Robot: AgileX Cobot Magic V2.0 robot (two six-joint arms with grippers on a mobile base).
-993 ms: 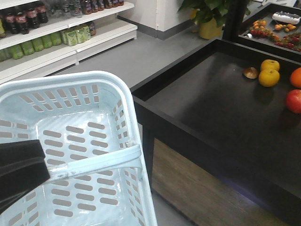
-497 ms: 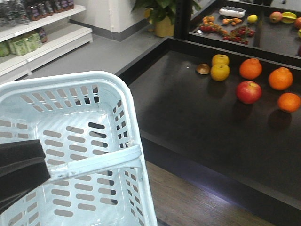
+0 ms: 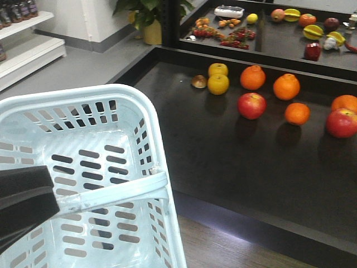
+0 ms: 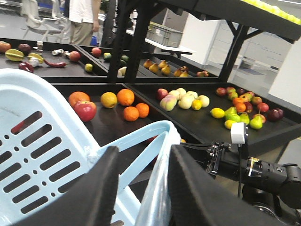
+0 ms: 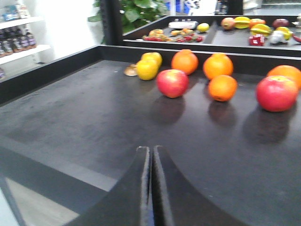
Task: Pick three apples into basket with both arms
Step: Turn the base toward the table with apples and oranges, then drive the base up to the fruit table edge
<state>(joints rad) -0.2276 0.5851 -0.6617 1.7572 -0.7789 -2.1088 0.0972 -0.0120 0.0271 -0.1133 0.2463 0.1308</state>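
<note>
The pale blue basket (image 3: 83, 167) fills the lower left of the front view. My left gripper (image 4: 141, 157) is closed around its swing handle (image 4: 157, 183), which runs between the two black fingers. Two dark red apples lie on the black table: one (image 3: 252, 105) near the yellow fruits, one (image 3: 341, 123) at the right edge. They also show in the right wrist view, the nearer (image 5: 172, 83) and the farther (image 5: 276, 92). My right gripper (image 5: 151, 149) is shut and empty, low over the table's near part, well short of the apples. No third apple is clear on this table.
Several oranges (image 3: 286, 86) and two yellow fruits (image 3: 218, 84) lie among the apples. The table has a raised black rim (image 3: 223, 209). A further tray (image 3: 268, 33) of mixed fruit lies behind. A shelf (image 3: 22, 56) and a potted plant (image 3: 148, 19) stand at the back left.
The front view has swung right: the shelves slid off to the left and the table with more fruit came into view. The basket and left gripper keep their place in the frame.
</note>
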